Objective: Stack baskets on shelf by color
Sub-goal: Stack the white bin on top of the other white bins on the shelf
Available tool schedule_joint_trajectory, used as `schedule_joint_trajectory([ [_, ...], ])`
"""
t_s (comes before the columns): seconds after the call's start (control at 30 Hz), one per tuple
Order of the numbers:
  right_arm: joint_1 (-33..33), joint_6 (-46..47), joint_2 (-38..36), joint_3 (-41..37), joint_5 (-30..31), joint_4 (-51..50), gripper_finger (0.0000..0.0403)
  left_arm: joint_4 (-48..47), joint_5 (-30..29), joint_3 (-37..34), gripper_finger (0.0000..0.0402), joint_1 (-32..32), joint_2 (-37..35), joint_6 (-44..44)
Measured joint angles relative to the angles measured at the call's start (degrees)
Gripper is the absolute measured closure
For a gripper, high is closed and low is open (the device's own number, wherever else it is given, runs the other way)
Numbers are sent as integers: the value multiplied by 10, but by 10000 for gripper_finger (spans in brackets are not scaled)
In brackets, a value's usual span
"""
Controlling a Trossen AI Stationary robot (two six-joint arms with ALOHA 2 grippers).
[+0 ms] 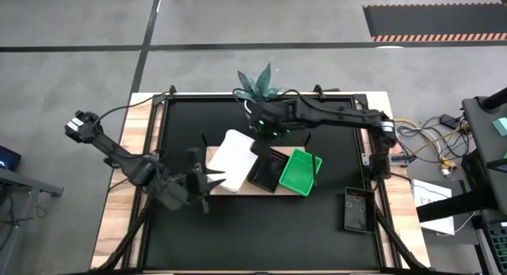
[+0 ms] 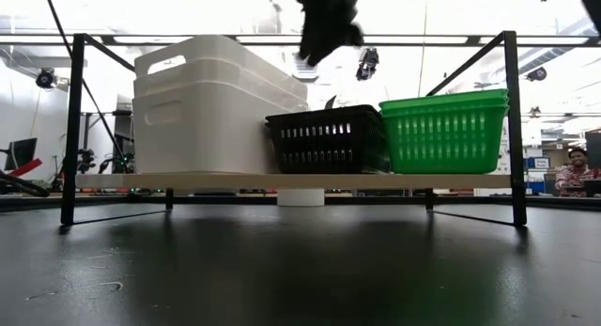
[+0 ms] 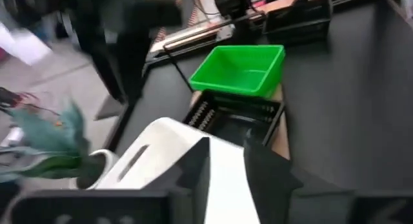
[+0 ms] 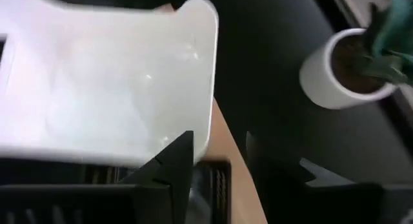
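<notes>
On the wooden shelf (image 2: 282, 180) stand a white basket stack (image 2: 211, 105) at the left, a black basket (image 2: 324, 138) in the middle and nested green baskets (image 2: 446, 129) at the right, all resting on their bottoms. My left gripper (image 3: 227, 166) hovers open over the near-left corner of the white basket (image 1: 234, 158). My right gripper (image 4: 219, 159) hangs open above the white basket's far-right corner (image 4: 197, 30), between the white and black baskets (image 1: 268, 170). It shows dark at the top of the low view (image 2: 324, 39).
A further black basket (image 1: 356, 209) lies on the black mat toward the near right. A white pot with a plant (image 4: 342, 75) stands behind the shelf at the far edge. A black metal frame (image 2: 70, 129) borders the mat. A person sits in the room beyond, at the right (image 2: 575, 166).
</notes>
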Motion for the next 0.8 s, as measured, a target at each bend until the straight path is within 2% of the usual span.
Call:
schedule_joint_trajectory([
  [0.17, 65, -13, -62, -22, 67, -67, 294, 27, 91, 19, 390, 70, 39, 1],
  [0.27, 105, -22, -95, -52, 71, -71, 316, 27, 145, 34, 397, 117, 70, 2],
  [0.37, 131, -32, -117, -97, 69, -26, 343, 17, 192, 50, 401, 156, 95, 12],
  [0.5, 135, -61, -128, -181, 70, 80, 384, 10, 196, 70, 401, 177, 107, 12],
  [0.67, 101, -92, -118, -270, 57, 200, 394, 13, 192, 86, 401, 168, 91, 12],
  [0.73, 82, -95, -107, -292, 42, 231, 394, 15, 171, 87, 401, 156, 80, 12],
  [0.8, 65, -96, -97, -300, 28, 252, 394, 18, 126, 84, 401, 141, 68, 12],
])
